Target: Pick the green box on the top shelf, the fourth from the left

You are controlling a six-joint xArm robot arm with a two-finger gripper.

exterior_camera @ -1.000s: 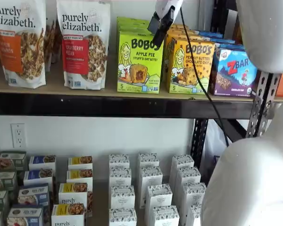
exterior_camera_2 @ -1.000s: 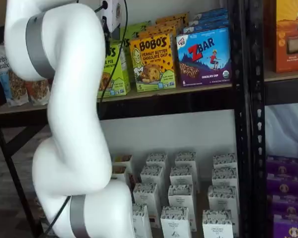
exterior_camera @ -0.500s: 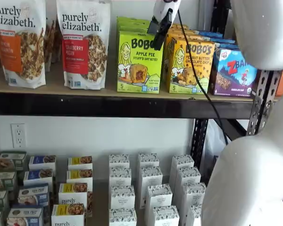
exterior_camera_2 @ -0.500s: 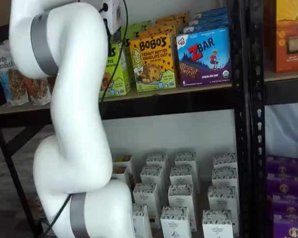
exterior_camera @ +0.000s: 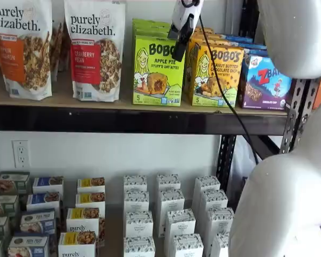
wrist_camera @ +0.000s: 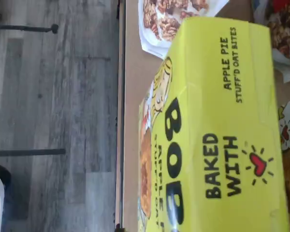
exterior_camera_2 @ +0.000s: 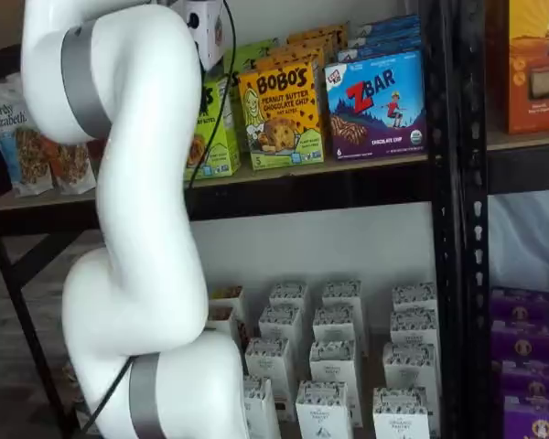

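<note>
Your tool (exterior_camera: pixel 178 52) hangs down in front of the top right corner of the green box (exterior_camera: pixel 158 69). You see its white body and a black finger (exterior_camera: pixel 180 45) from the side, so the gap does not show there. The fingers stand as wide apart as they go, and they hold nothing.

The green box stands upright on the top shelf (exterior_camera: pixel 123 101), at the front of a row of green boxes. On one side of it is a bag of cranberry granola (exterior_camera: pixel 94 49). On the other side, just beside it, is the yellow-orange peanut butter box (exterior_camera: pixel 216 75), and past that the blue ZBar box (exterior_camera: pixel 266 81).

In the other shelf picture your white arm (exterior_camera_2: pixel 137 210) hides most of the green box (exterior_camera_2: pixel 212 128). Only one side of it peeks out.

In the wrist view the green box (wrist_camera: pixel 217 140) fills much of the picture. You can read "BAKED WITH" and "APPLE PIE" on its top. The gray wood floor (wrist_camera: pixel 48 96) shows far below.
</note>
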